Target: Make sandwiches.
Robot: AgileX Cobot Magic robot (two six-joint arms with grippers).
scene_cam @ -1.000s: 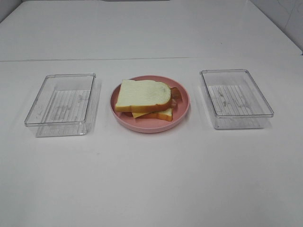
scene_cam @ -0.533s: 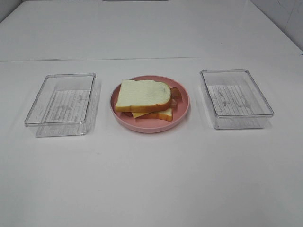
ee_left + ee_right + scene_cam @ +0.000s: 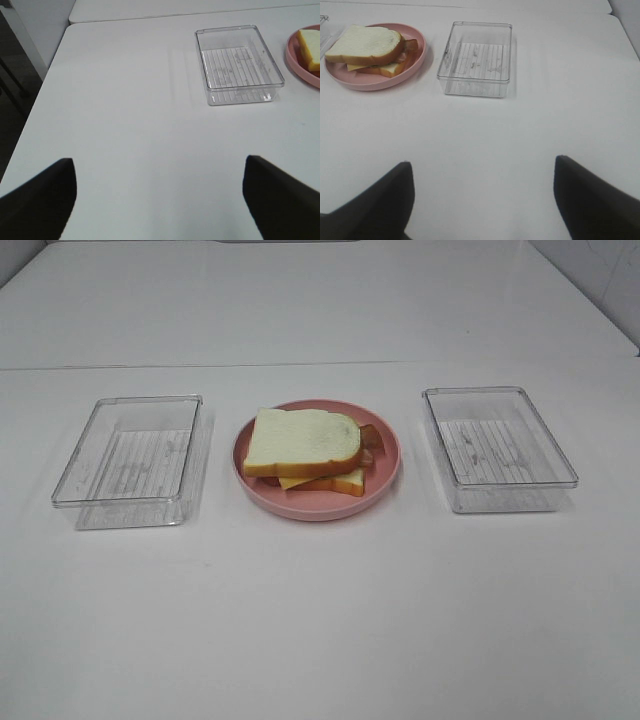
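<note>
Sandwich [image 3: 306,449] stacked on plate [image 3: 386,475], frame centre. Both end effectors [image 3: 160,192] [image 3: 482,192] released, empty. We judged: retreat clear, avoid nudging stack.

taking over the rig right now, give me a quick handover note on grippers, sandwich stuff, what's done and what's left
Left gripper: open, holding nothing, above bare table, back from the left tray.
Right gripper: open, holding nothing, above bare table, back from the right tray.
Sandwich: stacked on the pink plate between the two clear trays. White bread on top, yellow cheese and a second slice below, bacon showing at the far right edge.
Done: one sandwich looks assembled; both trays hold no food.
Left: probably nothing to add. Check the stack, since the top slice sits offset from the bottom one.
</note>
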